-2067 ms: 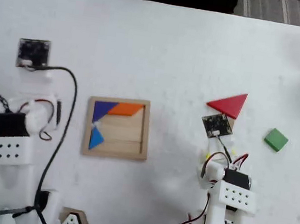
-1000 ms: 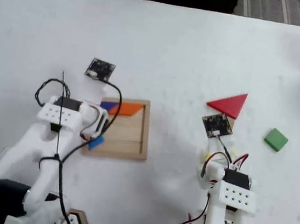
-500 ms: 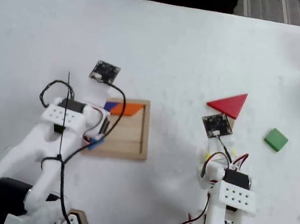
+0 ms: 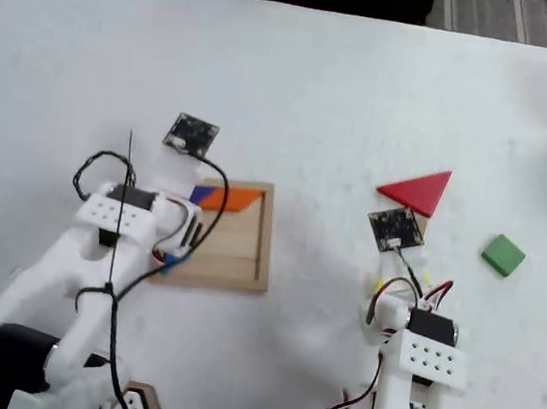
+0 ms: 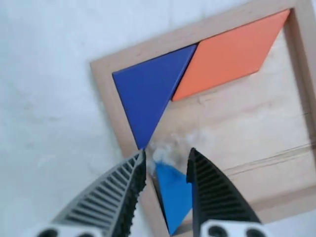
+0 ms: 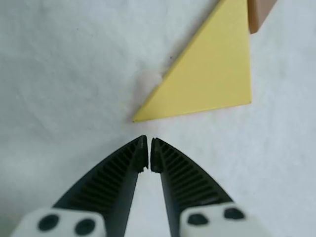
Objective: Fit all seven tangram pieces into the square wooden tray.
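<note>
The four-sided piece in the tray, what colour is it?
Orange; the four-sided piece shows best in the left wrist view.

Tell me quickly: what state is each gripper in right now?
Left gripper: open, straddling the light blue triangle in the tray.
Right gripper: shut, holding nothing, beside the yellow triangle.

Grained wood, matt paint
The tray (image 5: pixel 105 96) is bare grained wood; blue triangle (image 5: pixel 148 89) and yellow triangle (image 6: pixel 207 79) smooth, matt; table (image 6: pixel 74 59) faintly rough; left tool (image 5: pixel 166 157) ribbed black plastic.
</note>
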Tool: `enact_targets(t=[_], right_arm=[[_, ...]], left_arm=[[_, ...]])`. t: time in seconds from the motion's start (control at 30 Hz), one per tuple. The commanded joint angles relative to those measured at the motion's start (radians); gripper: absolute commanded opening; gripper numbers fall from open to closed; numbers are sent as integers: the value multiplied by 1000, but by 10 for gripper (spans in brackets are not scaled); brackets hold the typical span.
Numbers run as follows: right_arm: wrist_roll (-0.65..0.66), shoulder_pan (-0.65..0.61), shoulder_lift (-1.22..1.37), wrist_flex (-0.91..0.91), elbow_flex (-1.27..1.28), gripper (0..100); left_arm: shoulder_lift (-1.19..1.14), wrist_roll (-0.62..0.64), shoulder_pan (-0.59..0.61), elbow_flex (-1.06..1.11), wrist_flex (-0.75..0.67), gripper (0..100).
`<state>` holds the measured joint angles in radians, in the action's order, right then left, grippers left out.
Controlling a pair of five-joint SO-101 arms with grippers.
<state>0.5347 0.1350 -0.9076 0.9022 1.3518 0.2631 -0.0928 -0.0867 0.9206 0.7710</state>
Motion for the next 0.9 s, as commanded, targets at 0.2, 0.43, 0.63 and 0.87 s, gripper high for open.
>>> enact_targets(t=[0.2,0.43,0.63,0.87], right_arm=[[11,-4,-19,-10,-5,19],[11,-4,-19,-8,-5,19],[11,-4,-19,-7,-5,19],[11,-4,-22,-7,-5,19]], left_arm=[[2,-2,-8,-2,-17,157],[2,0,-7,-5,-21,155],[1,68,5,-6,-21,155],[1,78,8,-6,-21,154]])
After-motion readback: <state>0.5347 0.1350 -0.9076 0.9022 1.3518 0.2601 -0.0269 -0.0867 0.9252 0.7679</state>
